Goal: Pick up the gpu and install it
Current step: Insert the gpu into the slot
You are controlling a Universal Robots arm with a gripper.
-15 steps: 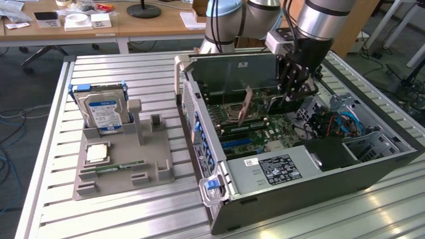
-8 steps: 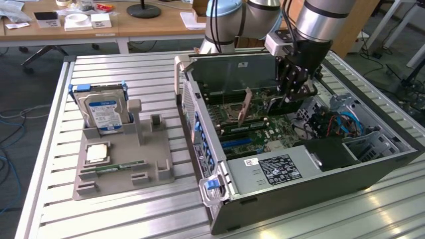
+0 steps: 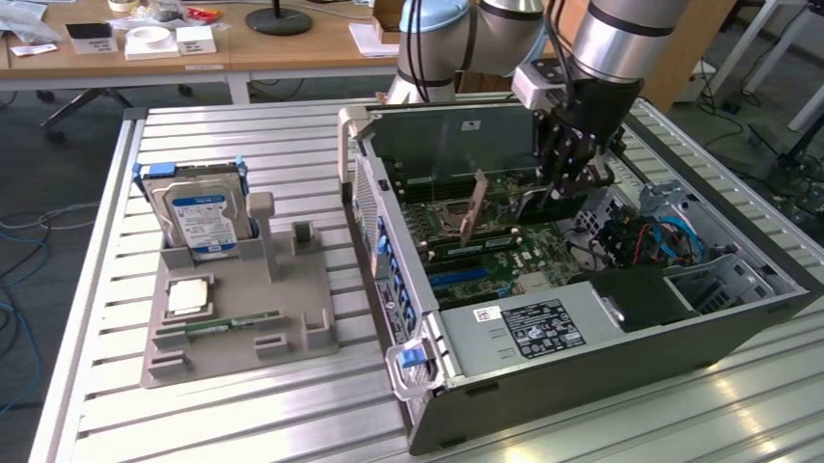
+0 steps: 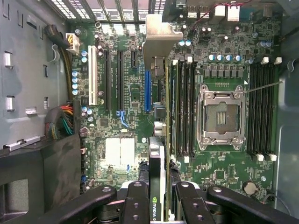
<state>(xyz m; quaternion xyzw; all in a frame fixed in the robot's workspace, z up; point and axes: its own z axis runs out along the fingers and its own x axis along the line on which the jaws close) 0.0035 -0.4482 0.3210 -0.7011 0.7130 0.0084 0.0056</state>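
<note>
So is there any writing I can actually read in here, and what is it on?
"NVIDIA", beside a green logo: on the gpu held in the tool.
Too small to read: power supply label, hard drive's blue label, white case sticker.

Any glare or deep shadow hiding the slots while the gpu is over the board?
Wrist view: the motherboard is evenly lit around the gpu clamped in the gripper, with no glare on the slots; the black plastic cover beside it is dark. Exterior view: glare streaks the metal table, and the case interior is dim.
</note>
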